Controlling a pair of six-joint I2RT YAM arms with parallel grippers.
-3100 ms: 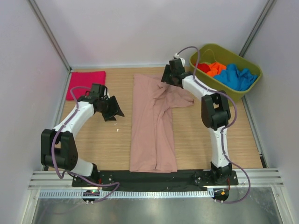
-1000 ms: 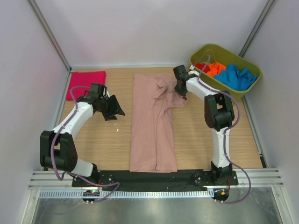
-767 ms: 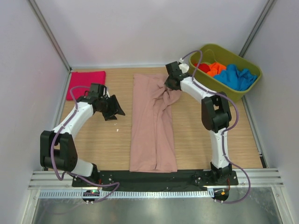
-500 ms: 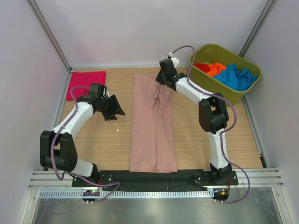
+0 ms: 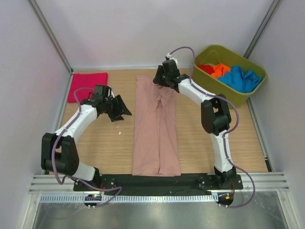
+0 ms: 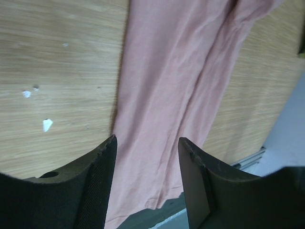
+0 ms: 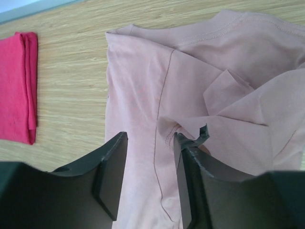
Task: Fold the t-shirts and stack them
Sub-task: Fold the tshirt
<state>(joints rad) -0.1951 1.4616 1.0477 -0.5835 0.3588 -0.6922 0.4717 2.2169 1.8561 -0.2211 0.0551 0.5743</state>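
Observation:
A dusty-pink t-shirt (image 5: 155,129) lies as a long strip down the middle of the table, its right sleeve (image 7: 238,114) folded in over the chest. My right gripper (image 5: 160,80) hovers open over the shirt's top end; the sleeve hem lies by its right finger (image 7: 190,157), nothing held. My left gripper (image 5: 126,111) is open just left of the shirt, its jaws (image 6: 147,140) above the shirt's left edge. A folded magenta t-shirt (image 5: 87,86) rests at the far left. Red (image 5: 208,69), orange (image 5: 220,69) and blue (image 5: 240,78) t-shirts are heaped in the tub.
The olive-green plastic tub (image 5: 215,85) stands at the far right corner. Small white crumbs (image 6: 46,125) lie on the wood left of the pink shirt. White walls close the table on three sides.
My right gripper carried the pink shirt's right sleeve leftwards over the body, then opened and let it go. The left gripper edged slightly toward the shirt.

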